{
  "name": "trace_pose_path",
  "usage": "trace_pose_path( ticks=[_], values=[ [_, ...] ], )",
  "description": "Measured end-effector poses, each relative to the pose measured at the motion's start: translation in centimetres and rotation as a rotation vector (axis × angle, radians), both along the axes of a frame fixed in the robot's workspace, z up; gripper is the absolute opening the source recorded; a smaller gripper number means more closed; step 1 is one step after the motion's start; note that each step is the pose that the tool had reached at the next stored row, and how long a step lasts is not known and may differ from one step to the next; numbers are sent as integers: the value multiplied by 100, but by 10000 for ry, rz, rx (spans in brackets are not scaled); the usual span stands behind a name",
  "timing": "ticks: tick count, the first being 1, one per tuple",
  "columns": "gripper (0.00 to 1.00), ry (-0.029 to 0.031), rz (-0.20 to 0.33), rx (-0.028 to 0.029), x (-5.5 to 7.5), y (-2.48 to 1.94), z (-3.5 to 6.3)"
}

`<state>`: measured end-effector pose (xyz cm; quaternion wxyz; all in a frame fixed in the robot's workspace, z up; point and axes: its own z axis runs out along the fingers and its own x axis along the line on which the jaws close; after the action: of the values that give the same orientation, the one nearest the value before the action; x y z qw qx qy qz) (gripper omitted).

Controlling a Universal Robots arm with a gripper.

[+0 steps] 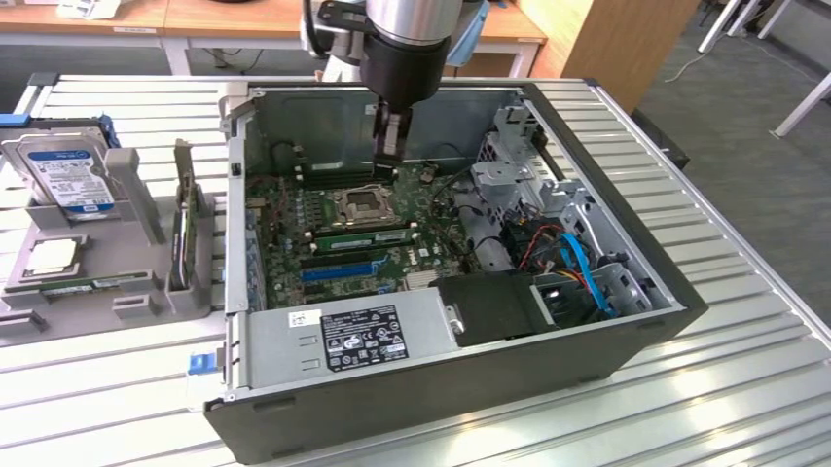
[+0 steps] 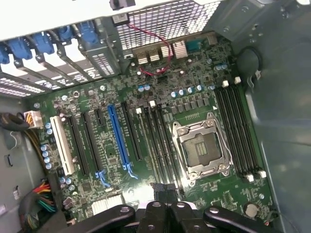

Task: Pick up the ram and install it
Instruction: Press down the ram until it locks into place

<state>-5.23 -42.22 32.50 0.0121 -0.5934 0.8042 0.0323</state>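
Note:
My gripper [image 1: 387,167] reaches down into the open computer case [image 1: 624,341], above the motherboard [image 2: 194,92] near the empty CPU socket [image 2: 201,148]. Its dark fingers [image 2: 163,190] are shut, and I see nothing between them. In the wrist view they hang over one end of the memory slots [image 2: 158,141] beside the socket. A narrow green ram stick [image 1: 364,236] stands in a slot next to the socket. Another thin green stick [image 1: 91,284] lies in the grey holder at the exterior view's left.
The grey holder [image 1: 130,195] also carries a hard drive [image 1: 65,170], a CPU [image 1: 50,255] and an upright green card [image 1: 182,229]. A long blue slot [image 2: 118,138] runs across the board. The power supply [image 1: 350,336], the drive cage [image 1: 513,180] and cables [image 1: 571,258] crowd the case.

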Motion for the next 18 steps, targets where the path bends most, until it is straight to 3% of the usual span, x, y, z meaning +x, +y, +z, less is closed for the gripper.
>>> trace_pose_path(
  ticks=[18],
  values=[
    [10,0,-1692,0,0,0,-1]
  ],
)
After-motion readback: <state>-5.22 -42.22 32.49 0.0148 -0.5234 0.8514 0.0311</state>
